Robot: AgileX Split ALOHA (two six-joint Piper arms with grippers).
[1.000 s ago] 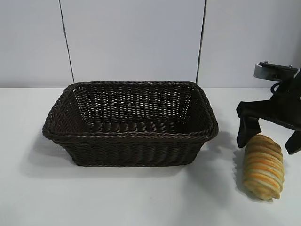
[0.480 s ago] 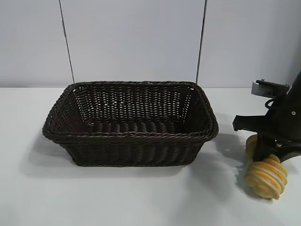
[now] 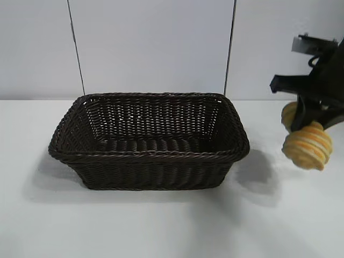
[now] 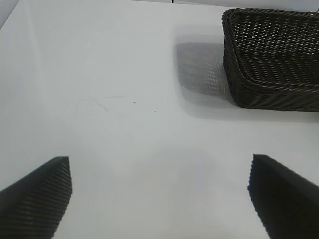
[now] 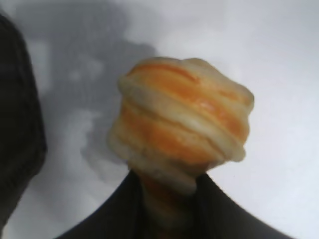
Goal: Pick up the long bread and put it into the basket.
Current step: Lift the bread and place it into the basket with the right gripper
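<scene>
1. Table (image 3: 134,226): white top, runs across whole ext view, pale wall behind.
2. Basket (image 3: 150,156): big dark brown wicker rectangle w/ braided rim + sloping sides, sits on table left of centre in ext view. Inside shows only weave. Also seen in left wrist view (image 4: 269,64), corner + one side, shadow on table beside it.
3. Right arm (image 3: 328,80): black, at right edge of ext view, angled down, well above table.
4. Right gripper (image 3: 307,119): fingers clamped on the long bread (image 3: 307,144), pinching it mid-length so it bulges either side. Right wrist view shows the dark fingers (image 5: 219,209) squeezing loaf (image 5: 184,119) at its waist.
5. Long bread: golden-yellow w/ orange-brown cross stripes, held clear of table, off to right of basket + apart from it, roughly level w/ rim. Its shadow falls on table below.
6. Left gripper (image 4: 159,199): fingers spread wide, nothing between them, over bare table; basket sits farther off.
</scene>
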